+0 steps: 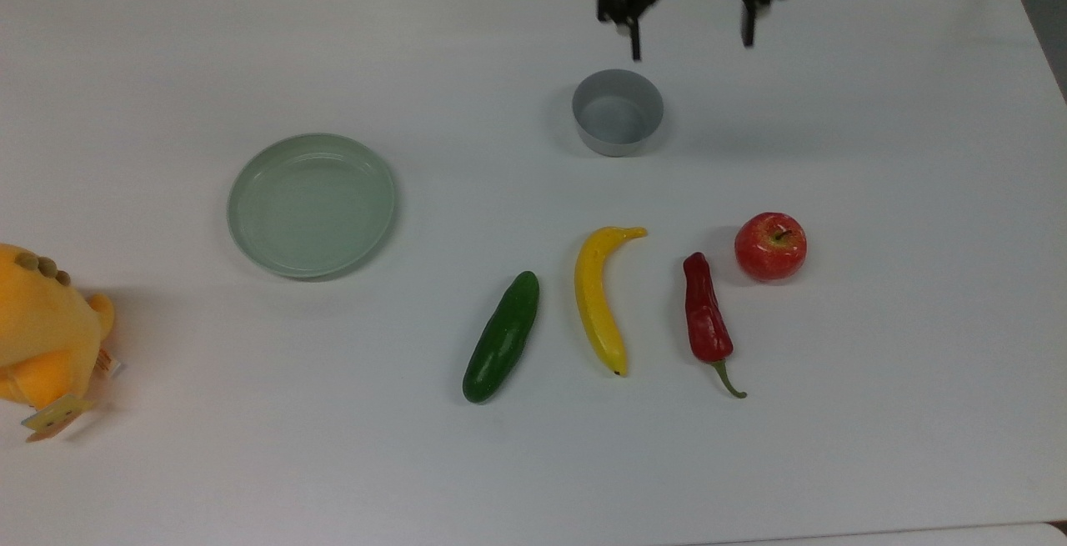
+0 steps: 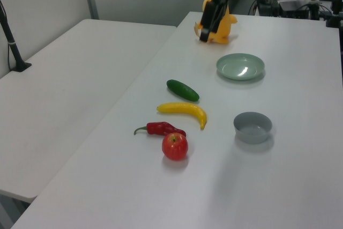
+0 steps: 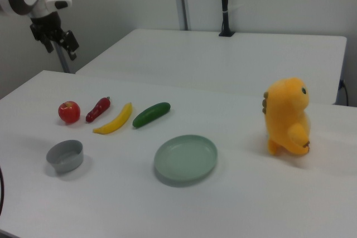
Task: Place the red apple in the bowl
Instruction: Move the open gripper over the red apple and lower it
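The claw [image 1: 690, 39] hangs above the white bench [image 1: 875, 413] at the far edge in the top view, its two dark fingers spread well apart and holding nothing. In the right view the claw [image 3: 62, 45] sits high at the upper left, clear of the bench surface.

The bowl [image 1: 618, 112], a small grey straight-sided one, stands just below the claw in the top view and slightly to the top view's left of it; it is upright and empty.

The red apple [image 1: 770, 246] rests on the bench well below the claw in the top view, a little to the top view's right of it, stem up. It is well apart from the bowl. In the left view the red apple [image 2: 174, 146] lies nearest the camera, far from the claw [image 2: 208, 25].

The red chili pepper [image 1: 706, 317] lies just beside the apple, on the top view's left of it, not touching. Further to the top view's left lie the yellow banana [image 1: 598, 298] and the green cucumber [image 1: 502, 337].

The pale green plate [image 1: 312, 204] lies far to the top view's left of the claw. An orange plush toy [image 1: 42, 333] stands at the top view's left edge.
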